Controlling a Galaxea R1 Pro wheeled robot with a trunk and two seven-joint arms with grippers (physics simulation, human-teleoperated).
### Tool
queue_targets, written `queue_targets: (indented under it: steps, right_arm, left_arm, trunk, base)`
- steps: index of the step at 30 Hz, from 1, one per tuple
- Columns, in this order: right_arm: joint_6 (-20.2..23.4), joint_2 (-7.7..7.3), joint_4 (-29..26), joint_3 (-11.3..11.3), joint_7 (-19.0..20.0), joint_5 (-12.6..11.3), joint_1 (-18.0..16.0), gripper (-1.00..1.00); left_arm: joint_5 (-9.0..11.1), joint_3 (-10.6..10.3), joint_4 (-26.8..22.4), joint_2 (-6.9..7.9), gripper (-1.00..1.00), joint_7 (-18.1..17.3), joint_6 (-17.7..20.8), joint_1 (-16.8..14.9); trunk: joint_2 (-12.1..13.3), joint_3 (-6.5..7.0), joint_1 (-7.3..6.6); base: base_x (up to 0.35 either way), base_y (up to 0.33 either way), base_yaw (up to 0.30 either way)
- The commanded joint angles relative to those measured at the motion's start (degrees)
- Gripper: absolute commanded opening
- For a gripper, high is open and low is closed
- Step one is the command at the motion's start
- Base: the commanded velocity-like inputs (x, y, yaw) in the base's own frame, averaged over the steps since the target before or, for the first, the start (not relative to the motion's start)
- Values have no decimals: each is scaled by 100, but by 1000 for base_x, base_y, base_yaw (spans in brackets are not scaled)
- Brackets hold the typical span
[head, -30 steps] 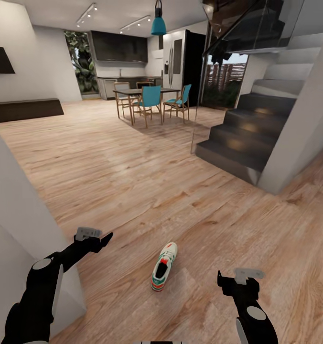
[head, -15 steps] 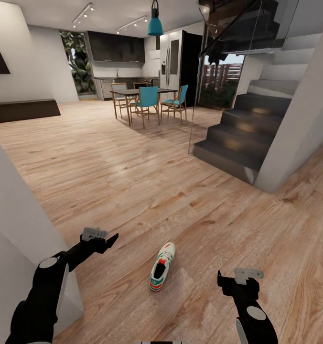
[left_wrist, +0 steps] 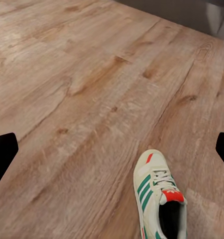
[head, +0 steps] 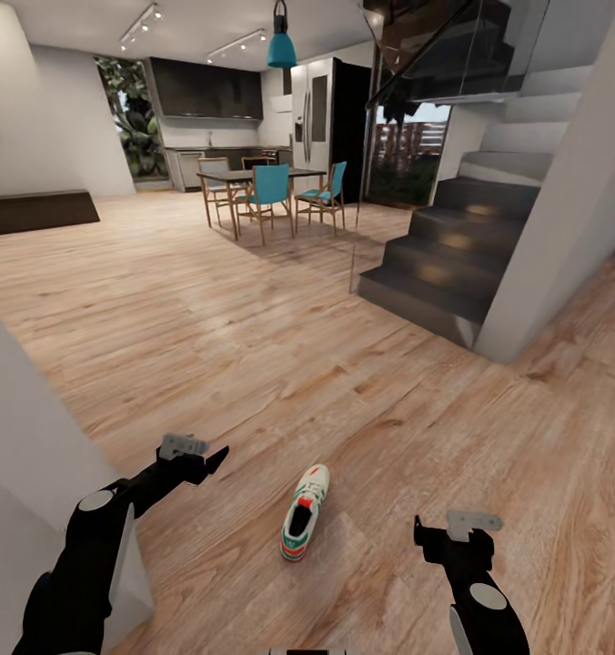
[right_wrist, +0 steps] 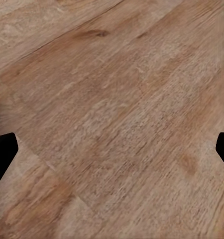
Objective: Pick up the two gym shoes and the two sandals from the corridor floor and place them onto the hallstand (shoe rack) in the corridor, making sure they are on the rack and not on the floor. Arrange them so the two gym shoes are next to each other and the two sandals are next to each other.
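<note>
One gym shoe point(head: 304, 514) lies upright on the corridor floor point(head: 344, 382), between my arms. Left tool point(head: 218, 458) and right tool point(head: 418, 530) both spread, empty. I'd lower left over its midfoot, fingers straddling the sides.

Cream gym shoe point(head: 303, 515), green stripes, seemingly red-orange tongue mark.

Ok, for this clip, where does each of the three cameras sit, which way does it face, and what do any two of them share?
Head view: on the robot's head, facing forward and down over the floor toward the stairs and dining table; both arms show, left end effector, right end effector.
Left wrist view: on the left arm, looking down at the floor and a sneaker; dark fingertips at the edges.
Right wrist view: on the right arm, looking at planks; fingertips at the edges.
Shared: head and left wrist views both show the sneaker.
</note>
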Motion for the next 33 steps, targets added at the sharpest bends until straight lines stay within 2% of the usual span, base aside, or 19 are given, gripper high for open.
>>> queue_targets:
  steps: [1,10,16,33]
  right_arm:
    - [46,4,-8,-2,8,55,-3,100]
    - [44,4,-8,-2,8,55,-4,100]
    - [41,4,-8,-4,8,55,-4,100]
    - [37,4,-5,6,17,55,-3,100]
  left_arm:
    - [-30,18,-7,-6,100,-46,30,-4]
    - [-29,18,0,-6,100,-46,30,3]
    - [-29,16,0,-6,100,-46,31,3]
    - [-30,-26,0,-6,100,-55,33,25]
  trunk:
    - [-2,-5,0]
    - [-2,-5,0]
    - [-2,-5,0]
    - [-2,-5,0]
  base:
    - [159,163,-266]
    - [225,220,-282]
    - [58,56,-247]
    - [2,2,-17]
